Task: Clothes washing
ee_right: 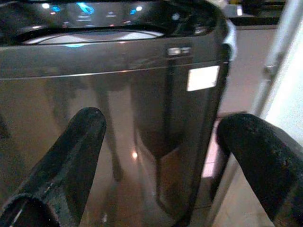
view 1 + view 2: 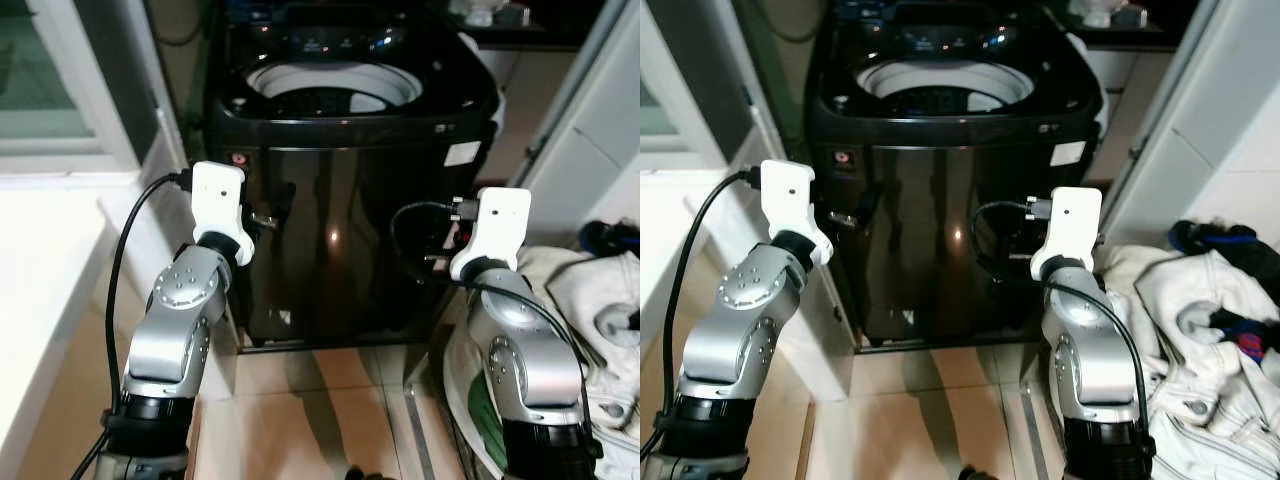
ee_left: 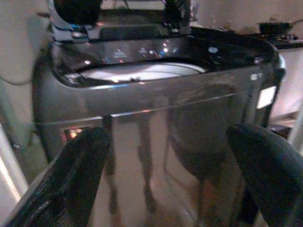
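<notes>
A black top-loading washing machine point(image 2: 340, 200) stands straight ahead with its lid up and the white rim of its drum point(image 2: 335, 90) exposed. Both arms are raised before its glossy front panel. My left gripper point(image 3: 168, 137) is open, level with the upper front panel, holding nothing. My right gripper point(image 1: 163, 120) is open too, facing the front right corner near a white label point(image 1: 202, 78). In the eye views the white wrist mounts point(image 2: 218, 205) point(image 2: 497, 225) hide the fingers. A heap of white clothes point(image 2: 1200, 330) lies at the right, beside my right arm.
A white ledge point(image 2: 40, 270) runs along the left. White door panels point(image 2: 590, 130) close in on the right. A dark blue garment point(image 2: 1215, 238) lies at the back of the heap. Tiled floor point(image 2: 300, 400) shows between my arms, and black cables loop off both wrists.
</notes>
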{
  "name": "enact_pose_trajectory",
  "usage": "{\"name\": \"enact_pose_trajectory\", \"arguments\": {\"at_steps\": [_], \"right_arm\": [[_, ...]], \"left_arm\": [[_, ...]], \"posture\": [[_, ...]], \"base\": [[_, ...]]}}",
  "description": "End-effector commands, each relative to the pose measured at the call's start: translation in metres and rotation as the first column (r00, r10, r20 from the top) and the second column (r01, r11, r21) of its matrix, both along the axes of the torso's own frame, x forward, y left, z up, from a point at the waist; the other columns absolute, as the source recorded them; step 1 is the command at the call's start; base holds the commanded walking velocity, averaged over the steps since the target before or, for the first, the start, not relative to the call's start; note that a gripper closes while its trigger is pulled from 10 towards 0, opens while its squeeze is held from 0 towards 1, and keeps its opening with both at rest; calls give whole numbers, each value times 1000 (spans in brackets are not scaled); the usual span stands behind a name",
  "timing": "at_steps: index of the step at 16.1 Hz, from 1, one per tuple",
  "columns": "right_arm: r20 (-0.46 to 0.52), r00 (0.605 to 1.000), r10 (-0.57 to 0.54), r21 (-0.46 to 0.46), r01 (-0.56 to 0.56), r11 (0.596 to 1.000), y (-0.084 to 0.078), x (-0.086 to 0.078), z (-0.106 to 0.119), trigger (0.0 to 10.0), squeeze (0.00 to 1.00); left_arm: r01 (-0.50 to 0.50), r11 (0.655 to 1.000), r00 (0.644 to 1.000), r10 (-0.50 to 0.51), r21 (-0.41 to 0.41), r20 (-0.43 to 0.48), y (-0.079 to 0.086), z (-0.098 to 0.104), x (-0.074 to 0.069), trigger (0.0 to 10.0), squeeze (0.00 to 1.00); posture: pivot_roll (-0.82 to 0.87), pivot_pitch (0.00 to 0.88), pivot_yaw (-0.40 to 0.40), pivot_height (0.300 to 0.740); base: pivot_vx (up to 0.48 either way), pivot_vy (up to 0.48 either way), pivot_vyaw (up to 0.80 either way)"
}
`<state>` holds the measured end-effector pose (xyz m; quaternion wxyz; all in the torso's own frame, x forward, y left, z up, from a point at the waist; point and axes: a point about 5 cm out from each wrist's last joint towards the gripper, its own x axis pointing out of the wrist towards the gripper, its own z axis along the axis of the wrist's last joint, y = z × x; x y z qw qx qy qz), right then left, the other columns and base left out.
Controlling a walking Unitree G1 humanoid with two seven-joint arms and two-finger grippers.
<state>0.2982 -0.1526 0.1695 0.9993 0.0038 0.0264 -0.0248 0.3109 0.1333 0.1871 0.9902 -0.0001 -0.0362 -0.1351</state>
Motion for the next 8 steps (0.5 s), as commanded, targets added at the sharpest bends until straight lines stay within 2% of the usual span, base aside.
{"name": "enact_pose_trajectory", "arguments": {"at_steps": [1, 2, 3, 5, 8], "right_arm": [[39, 999, -21, 3, 21, 1000, -3, 1, 9, 10000, 0], [40, 999, -24, 1, 24, 1000, -3, 1, 9, 10000, 0], [55, 998, -14, -8, 14, 1000, -3, -1, 10, 10000, 0], [59, 998, -5, -34, 7, 999, -2, -2, 10, 10000, 0], [45, 998, -32, -45, 34, 998, -7, -5, 9, 10000, 0]], "left_arm": [[32, 998, 999, -33, -56, -17, -3, 1, -2, 10000, 0], [36, 997, 999, -37, -65, -15, -4, 2, -2, 10000, 0], [19, 1000, 1000, -19, -2, -7, -3, 0, 0, 10000, 0], [1, 999, 1000, -2, 53, 31, -2, -1, 2, 10000, 0], [-24, 998, 999, 21, 53, 50, -2, 1, 7, 10000, 0]], "posture": [[-48, 0, -7, 740], [-51, 0, -6, 740], [-53, 0, -4, 740], [-78, 0, 16, 740], [-99, 0, 35, 740]], "base": [[0, 0, -744], [0, 0, -744], [0, 0, -744], [0, 0, -766], [0, 0, -777]]}}
